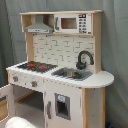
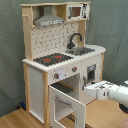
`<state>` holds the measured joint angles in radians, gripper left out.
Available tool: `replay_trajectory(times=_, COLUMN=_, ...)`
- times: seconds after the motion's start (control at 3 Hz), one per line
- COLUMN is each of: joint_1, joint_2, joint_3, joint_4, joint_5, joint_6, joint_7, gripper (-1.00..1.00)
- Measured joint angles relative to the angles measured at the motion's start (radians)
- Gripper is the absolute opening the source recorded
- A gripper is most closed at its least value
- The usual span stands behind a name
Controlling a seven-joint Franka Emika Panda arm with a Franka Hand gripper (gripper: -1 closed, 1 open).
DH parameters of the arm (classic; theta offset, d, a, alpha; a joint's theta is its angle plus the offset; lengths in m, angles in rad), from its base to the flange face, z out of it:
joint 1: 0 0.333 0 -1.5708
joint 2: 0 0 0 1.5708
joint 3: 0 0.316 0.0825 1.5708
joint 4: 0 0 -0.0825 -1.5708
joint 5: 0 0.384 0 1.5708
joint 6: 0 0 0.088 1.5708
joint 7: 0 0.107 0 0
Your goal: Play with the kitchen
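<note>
The kitchen is a tall white and light-wood toy, seen in both exterior views. Its black-red hob lies beside the grey sink with the black tap; above are the hood and the microwave. In the second exterior view the kitchen has its oven door swung open, showing the dark cavity. My gripper hovers at the second exterior view's right, just beside the open door's upper edge, at oven height. Nothing shows in its grasp.
My white arm reaches in from the second exterior view's right edge. A grey curtain hangs behind the kitchen. The floor is light wood. A white rounded shape sits at the first exterior view's bottom left.
</note>
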<state>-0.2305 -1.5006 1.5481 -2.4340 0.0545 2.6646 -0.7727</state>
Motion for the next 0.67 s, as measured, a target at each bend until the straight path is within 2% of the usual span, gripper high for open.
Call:
replay_trajectory(times=0.33, joint_1=0.003, joint_2=-0.009, joint_3=-0.068, joint_4=0.049, joint_5=-0.059, joint_6=0.005, joint_7=0.0, gripper=1.0)
replay_trajectory(times=0.67, joint_1=0.001, joint_2=-0.009, joint_3=-0.103, joint_4=0.12, joint_5=-0.119, joint_6=0.005, joint_7=0.038, gripper=1.0)
